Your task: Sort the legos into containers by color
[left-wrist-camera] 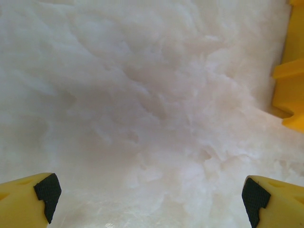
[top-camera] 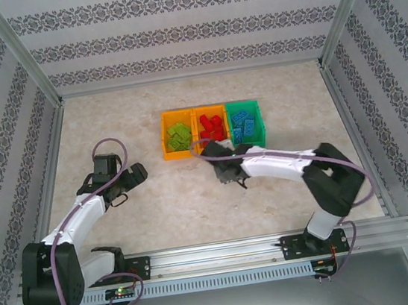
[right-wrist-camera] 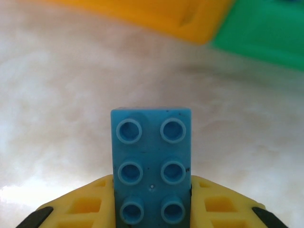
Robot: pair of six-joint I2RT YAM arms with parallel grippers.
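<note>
The bins [top-camera: 182, 154] held colour-sorted bricks [top-camera: 211, 127]; the right end effector [right-wrist-camera: 152, 216] gripped a blue brick [right-wrist-camera: 151, 156], seemingly the last, near them. The left end effector [left-wrist-camera: 152, 194] hung open, empty.

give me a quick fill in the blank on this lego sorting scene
1. The right claw is shut on a ____ brick.
2. The rightmost bin, holding blue legos, is ____ in colour.
3. The left claw is ____, above bare table.
4. The middle bin holds ____ legos.
Missing words: blue; green; open; red.
</note>
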